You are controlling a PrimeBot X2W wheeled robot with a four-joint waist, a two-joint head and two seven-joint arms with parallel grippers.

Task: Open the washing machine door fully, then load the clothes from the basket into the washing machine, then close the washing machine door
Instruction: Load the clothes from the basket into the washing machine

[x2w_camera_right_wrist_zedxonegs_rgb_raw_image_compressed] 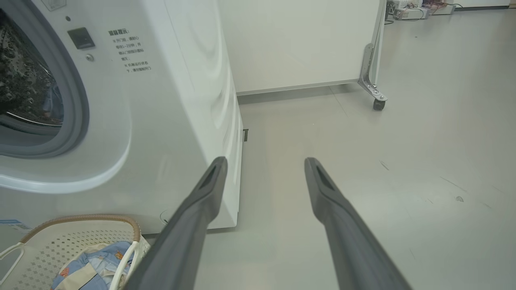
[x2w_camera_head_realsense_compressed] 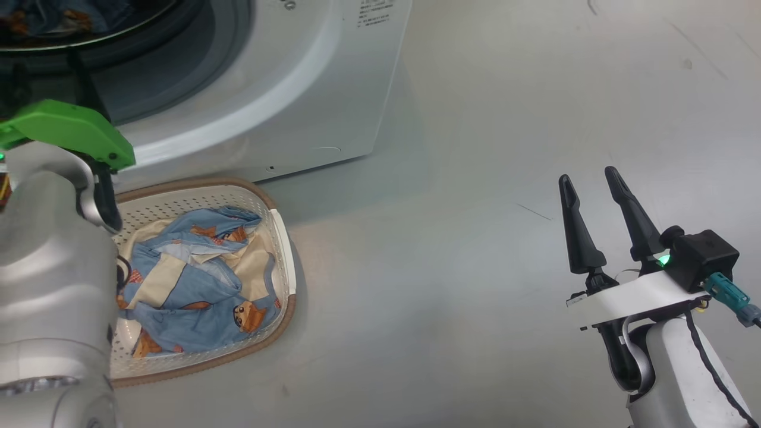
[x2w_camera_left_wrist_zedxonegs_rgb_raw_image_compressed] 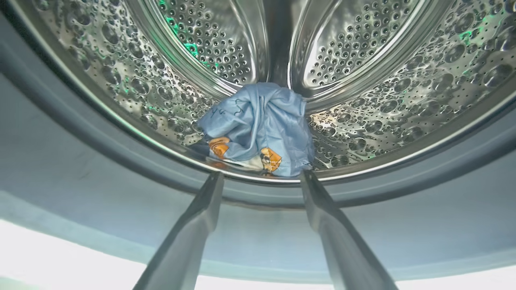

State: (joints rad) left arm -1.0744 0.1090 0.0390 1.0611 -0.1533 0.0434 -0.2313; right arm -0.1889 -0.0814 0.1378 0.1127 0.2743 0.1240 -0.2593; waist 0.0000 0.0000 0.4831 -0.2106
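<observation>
Cloth (x2w_camera_left_wrist_zedxonegs_rgb_raw_image_compressed: 258, 121), crumpled light blue, is lying on the perforated steel drum's (x2w_camera_left_wrist_zedxonegs_rgb_raw_image_compressed: 383, 108) front lip, just beyond our left gripper (x2w_camera_left_wrist_zedxonegs_rgb_raw_image_compressed: 262, 174), spread and empty. Printed clothes (x2w_camera_head_realsense_compressed: 196, 285) are filling the perforated cream basket (x2w_camera_head_realsense_compressed: 178, 205) beside the washing machine (x2w_camera_head_realsense_compressed: 309, 89); our right gripper (x2w_camera_head_realsense_compressed: 587, 175) is hovering spread over floor (x2w_camera_head_realsense_compressed: 475, 297).

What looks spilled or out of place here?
Nothing stands out: one light blue printed garment lies in the perforated steel drum; the remaining clothes sit bundled inside the cream-white perforated plastic basket, none spilled.

Green cover (x2w_camera_head_realsense_compressed: 71, 128), black right end effector (x2w_camera_head_realsense_compressed: 587, 175)
</observation>
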